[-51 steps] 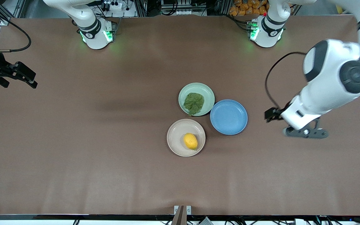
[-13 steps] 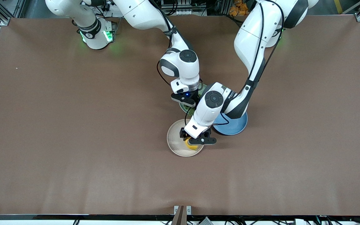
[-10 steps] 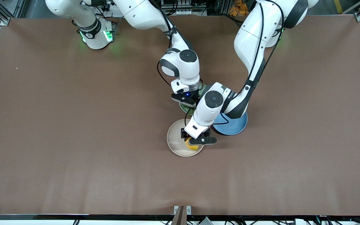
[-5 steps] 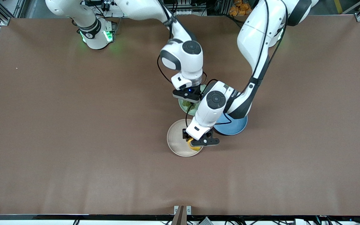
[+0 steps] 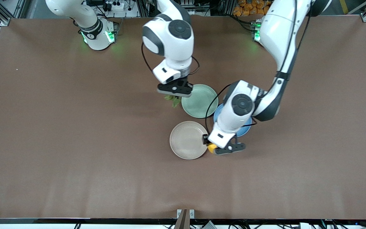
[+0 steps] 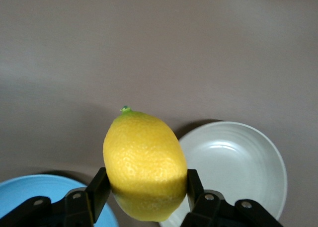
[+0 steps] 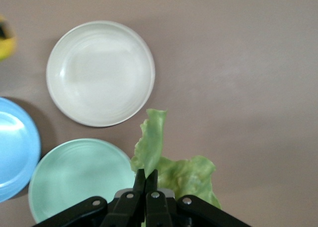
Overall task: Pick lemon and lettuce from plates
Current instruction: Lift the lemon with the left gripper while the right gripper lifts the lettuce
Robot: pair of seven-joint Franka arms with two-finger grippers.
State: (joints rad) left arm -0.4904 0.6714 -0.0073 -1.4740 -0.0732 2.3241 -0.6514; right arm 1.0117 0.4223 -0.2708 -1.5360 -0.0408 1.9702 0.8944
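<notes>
My left gripper (image 5: 215,149) (image 6: 144,185) is shut on the yellow lemon (image 5: 212,148) (image 6: 144,162) and holds it in the air over the table beside the beige plate (image 5: 187,140) (image 6: 238,162), which is bare. My right gripper (image 5: 173,95) (image 7: 145,180) is shut on the crinkled green lettuce (image 5: 172,100) (image 7: 171,167) and holds it up over the table beside the mint green plate (image 5: 199,100) (image 7: 79,180), which is bare too.
A blue plate (image 5: 248,125) (image 7: 15,147) (image 6: 39,197) lies beside the two plates, toward the left arm's end, partly under the left arm. The brown table (image 5: 75,143) stretches wide around the plates.
Both grippers rose off the plates with their loads. The left one carried the lemon off the beige plate toward the left arm's end; the right one carried the lettuce off the mint plate toward the right arm's end.
</notes>
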